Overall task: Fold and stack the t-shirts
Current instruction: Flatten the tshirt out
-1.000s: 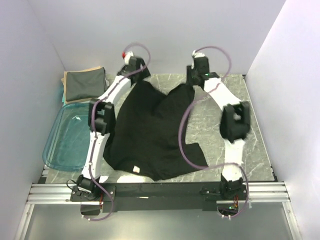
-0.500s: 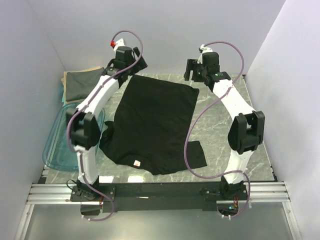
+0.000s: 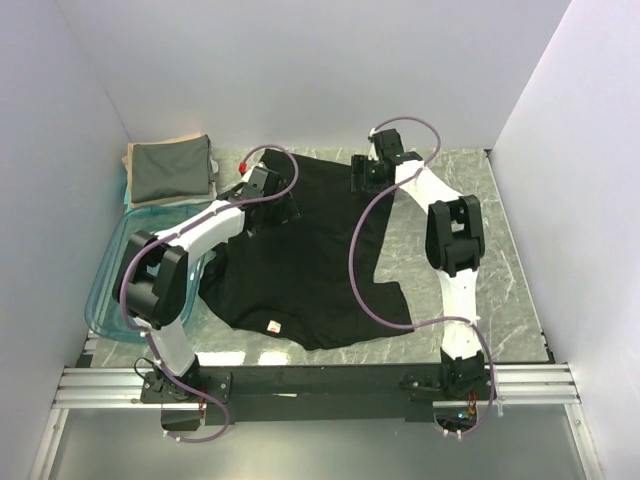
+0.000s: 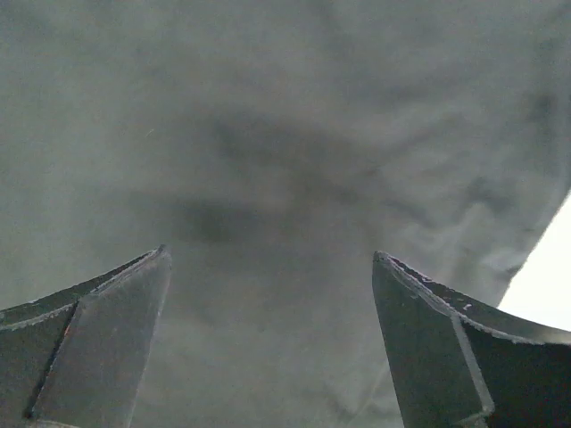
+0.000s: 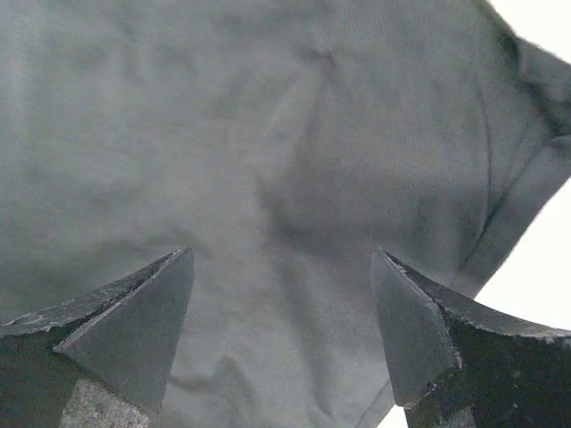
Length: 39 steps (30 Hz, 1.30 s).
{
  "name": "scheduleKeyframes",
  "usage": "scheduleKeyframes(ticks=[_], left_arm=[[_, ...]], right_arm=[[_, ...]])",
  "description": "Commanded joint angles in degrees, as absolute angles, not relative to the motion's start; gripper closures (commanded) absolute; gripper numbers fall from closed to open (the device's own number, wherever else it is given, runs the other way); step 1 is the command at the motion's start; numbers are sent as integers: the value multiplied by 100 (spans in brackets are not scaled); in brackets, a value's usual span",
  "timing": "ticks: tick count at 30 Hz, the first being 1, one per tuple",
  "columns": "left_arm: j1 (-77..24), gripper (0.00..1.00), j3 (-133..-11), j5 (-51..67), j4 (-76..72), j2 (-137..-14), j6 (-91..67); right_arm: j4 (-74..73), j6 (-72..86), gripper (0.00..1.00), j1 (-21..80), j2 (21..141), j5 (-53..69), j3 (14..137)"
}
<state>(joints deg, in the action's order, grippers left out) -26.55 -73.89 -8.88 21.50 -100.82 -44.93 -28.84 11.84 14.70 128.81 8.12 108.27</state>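
A plain black t-shirt lies spread on the marble table, hem at the far edge, collar label near the front. My left gripper is low over its far left part, jaws open, nothing between them; black cloth fills the left wrist view. My right gripper is low over the shirt's far right corner, jaws open and empty, above cloth in the right wrist view. A folded dark grey-green shirt lies on a folded beige one at the far left.
A clear blue plastic tub sits at the left edge, partly under the left arm. Bare marble shows to the right of the shirt. White walls close in the back and sides.
The left gripper has moved from above the far edge to over the shirt, and the right one has come down over the shirt and opened wider. The shirt's hem now lies flat at the back of the table.
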Motion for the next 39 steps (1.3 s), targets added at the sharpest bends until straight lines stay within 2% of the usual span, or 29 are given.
scheduleKeyframes(ticks=[1, 7, 11, 19, 20, 26, 33, 37, 39], left_arm=[[-2602, 1, -7558, -1186, 2389, -10045, -4790], [-2497, 1, -7480, -1389, 2777, -10581, -4966], [-2356, 1, -7585, -1336, 2813, -10880, -4966], [-2145, 1, -8489, -1318, 2962, -11715, -4896], [-2145, 1, -8621, -1292, 2997, -11899, -4808], [-2153, 0, -10009, -741, 3085, -12978, -4457], [-2548, 0, -12432, -45, 3059, -14316, -3886], [-2619, 0, -13007, 746, 2096, -14756, -3735], [-2619, 1, -13121, 1097, 1628, -14915, -3849]], right_arm=[[-3426, 1283, 14, 1476, 13051, 747, 11434], [-3796, 1318, 13, 1459, 13280, 468, 11418], [-3525, 1406, 13, 1328, 12947, 448, 10488], [-3569, 1406, 12, 1204, 12543, 326, 9783], [-3534, 1450, 9, 1187, 12351, 351, 9495], [-2822, 1924, 9, 1134, 11155, 457, 7746], [-1952, 2812, 9, 1265, 9749, 669, 5426], [-1925, 3260, 9, 1625, 8600, 387, 4187], [-2003, 3576, 9, 2125, 8220, 282, 3877]])
